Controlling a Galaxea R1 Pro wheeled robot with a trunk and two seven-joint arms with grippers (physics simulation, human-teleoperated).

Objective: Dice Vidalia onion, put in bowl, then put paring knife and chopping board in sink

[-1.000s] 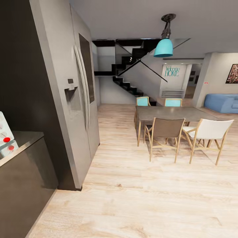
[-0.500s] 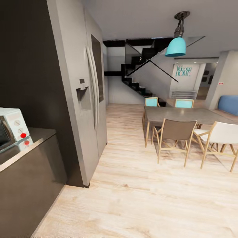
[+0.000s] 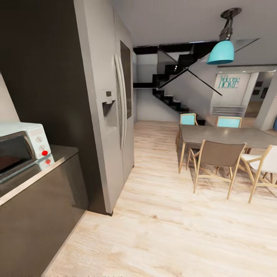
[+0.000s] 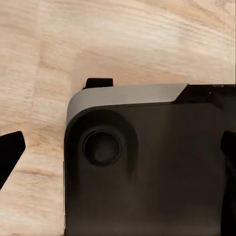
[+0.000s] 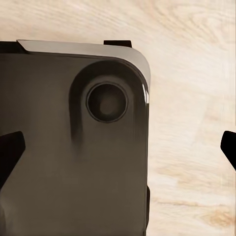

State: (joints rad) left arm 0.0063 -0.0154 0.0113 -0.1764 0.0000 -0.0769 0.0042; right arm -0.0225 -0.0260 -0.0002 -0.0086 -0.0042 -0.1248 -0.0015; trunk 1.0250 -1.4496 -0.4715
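Note:
One end of the grey countertop [image 3: 64,152], with its metallic front edge over dark cabinets, shows at the left of the head view. The Vidalia onion, sink, chopping board, paring knife and bowl are out of view. My left gripper [image 4: 118,155] is open, with its dark fingertips [image 4: 11,150] far apart and nothing between them. It hangs over my own dark base [image 4: 147,172] and the wood floor. My right gripper [image 5: 118,147] is open and empty too, above the base [image 5: 59,157].
A white microwave [image 3: 21,148] sits on the countertop. A tall grey fridge [image 3: 111,115] stands beside it. To the right are a dining table [image 3: 223,134] with chairs [image 3: 217,157], a teal pendant lamp [image 3: 221,52] and stairs [image 3: 173,102] behind. Light wood floor [image 3: 161,231] stretches ahead.
The whole head view has swung to the left, so the camera moved. The fridge and table sit further right in the picture, and the microwave has come into view.

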